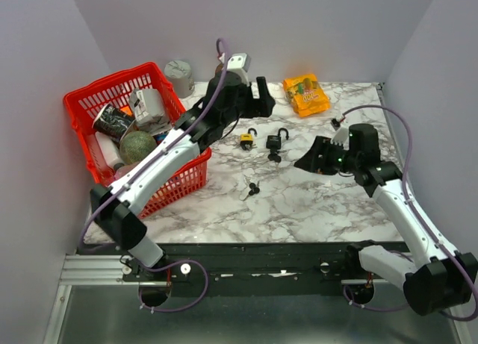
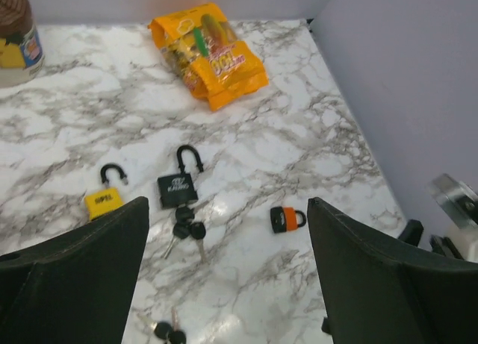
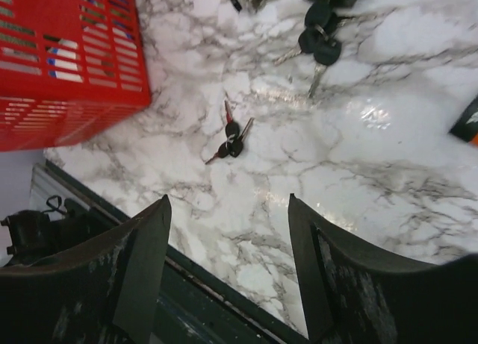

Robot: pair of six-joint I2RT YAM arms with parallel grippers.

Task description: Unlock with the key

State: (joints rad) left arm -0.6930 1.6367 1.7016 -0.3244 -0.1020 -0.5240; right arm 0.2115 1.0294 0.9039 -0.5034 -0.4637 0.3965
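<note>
A black padlock (image 1: 274, 141) (image 2: 178, 187) lies mid-table with a bunch of keys (image 2: 185, 230) (image 3: 317, 38) at its keyhole end. A yellow padlock (image 1: 246, 140) (image 2: 104, 201) lies to its left. A small orange padlock (image 2: 286, 219) (image 3: 469, 124) lies to the right, hidden under my right arm in the top view. A loose key bunch (image 1: 252, 188) (image 2: 168, 331) (image 3: 232, 141) lies nearer the front. My left gripper (image 1: 263, 98) (image 2: 228, 210) is open and empty, above and behind the padlocks. My right gripper (image 1: 306, 161) (image 3: 229, 202) is open and empty, right of the black padlock.
A red basket (image 1: 82, 105) (image 3: 45, 98) full of items stands at the left. An orange snack bag (image 1: 305, 94) (image 2: 209, 53) lies at the back right. A can (image 1: 179, 77) (image 2: 15, 30) stands behind the basket. The table's front edge (image 3: 187, 277) shows under my right gripper.
</note>
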